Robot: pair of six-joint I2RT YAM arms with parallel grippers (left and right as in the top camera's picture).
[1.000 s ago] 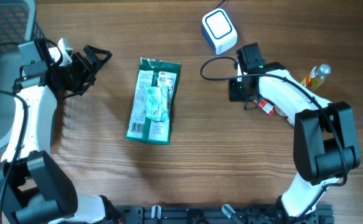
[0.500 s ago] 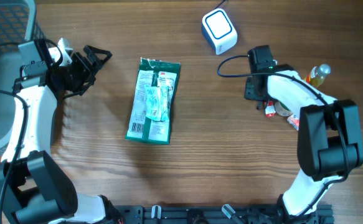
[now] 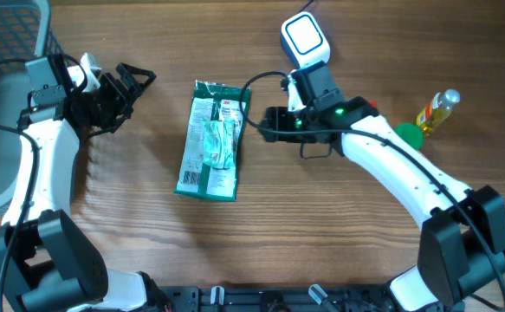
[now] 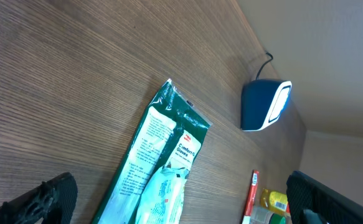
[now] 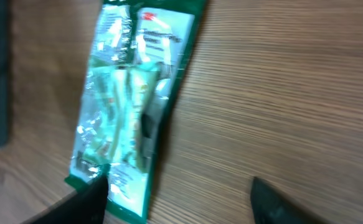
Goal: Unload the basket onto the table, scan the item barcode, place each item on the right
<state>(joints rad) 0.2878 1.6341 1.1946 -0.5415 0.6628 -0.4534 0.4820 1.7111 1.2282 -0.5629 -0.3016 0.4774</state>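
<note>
Overhead view: flat green plastic packet (image 3: 213,139) lies ungrasped on the wooden table (image 3: 339,225), left of the white-and-blue scanner box (image 3: 305,41). My right gripper (image 3: 259,123) hovers spread and empty beside its right edge. My left gripper (image 3: 135,82) is spread and empty. Grasping and scanning remain.

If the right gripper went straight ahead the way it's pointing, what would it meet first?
Most likely the green package lying flat: the right gripper, jaws open, points at its long edge. The gripper's height is unclear, so it could pass just over.

Left hand (image 3: 138,91) and right hand (image 3: 257,123) both gape wide.
</note>
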